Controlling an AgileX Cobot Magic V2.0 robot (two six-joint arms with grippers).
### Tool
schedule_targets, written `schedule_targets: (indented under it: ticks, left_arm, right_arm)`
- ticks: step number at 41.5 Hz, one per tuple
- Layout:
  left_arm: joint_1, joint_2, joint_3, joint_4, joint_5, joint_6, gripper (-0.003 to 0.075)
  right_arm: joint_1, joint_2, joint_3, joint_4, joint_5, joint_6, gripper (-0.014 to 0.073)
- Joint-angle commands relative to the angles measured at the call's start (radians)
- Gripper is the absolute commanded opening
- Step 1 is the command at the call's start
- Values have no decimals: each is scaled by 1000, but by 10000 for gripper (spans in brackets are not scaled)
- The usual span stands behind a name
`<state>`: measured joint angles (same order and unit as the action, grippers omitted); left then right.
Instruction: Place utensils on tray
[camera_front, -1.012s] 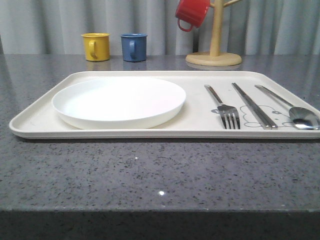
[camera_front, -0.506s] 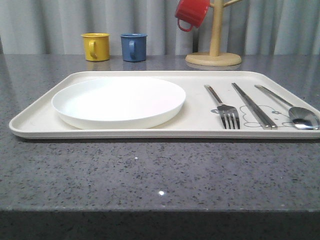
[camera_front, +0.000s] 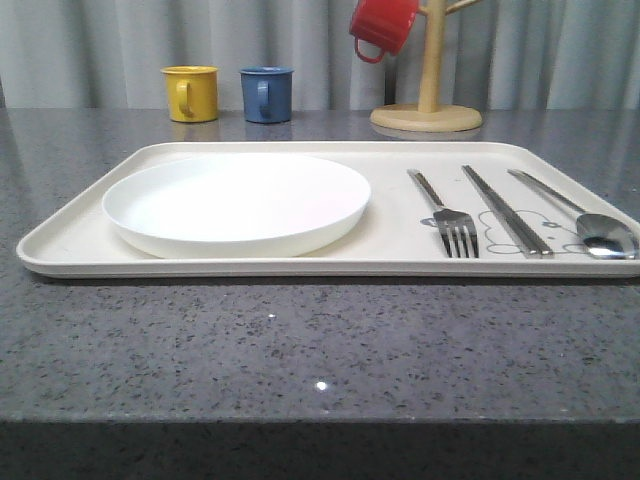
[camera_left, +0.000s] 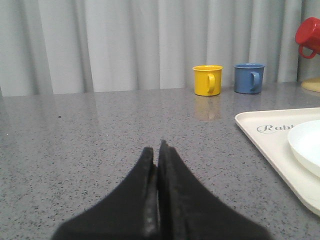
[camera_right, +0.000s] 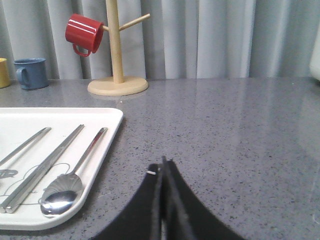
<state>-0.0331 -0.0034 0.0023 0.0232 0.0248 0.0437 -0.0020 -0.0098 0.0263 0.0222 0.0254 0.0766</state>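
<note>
Three utensils — fork (camera_front: 452, 214), sticks (camera_front: 506, 211) and spoon (camera_front: 586, 221) — lay side by side on the right half of the tray (camera_front: 70, 236), beside a white plate (camera_front: 236, 203). Both tools were closed and empty, each low over bare counter (camera_front: 320, 340): the left tool (camera_left: 156, 160) off the tray's left end, the right tool (camera_right: 164, 172) just past its right edge, near the spoon.

left hand (camera_left: 158, 150) closed, right hand (camera_right: 164, 164) closed
</note>
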Motion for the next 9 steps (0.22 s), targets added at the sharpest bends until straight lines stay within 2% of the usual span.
schedule_targets:
  ticks: [1,9]
  left_arm:
    - [3,-20,20,0,-84,-9,-20]
    - [3,-20,20,0,-84,-9,-20]
  right_arm:
    - [-6,-17,2,2,-84,-6,-67]
    - [-6,-17,2,2,-84,-6,-67]
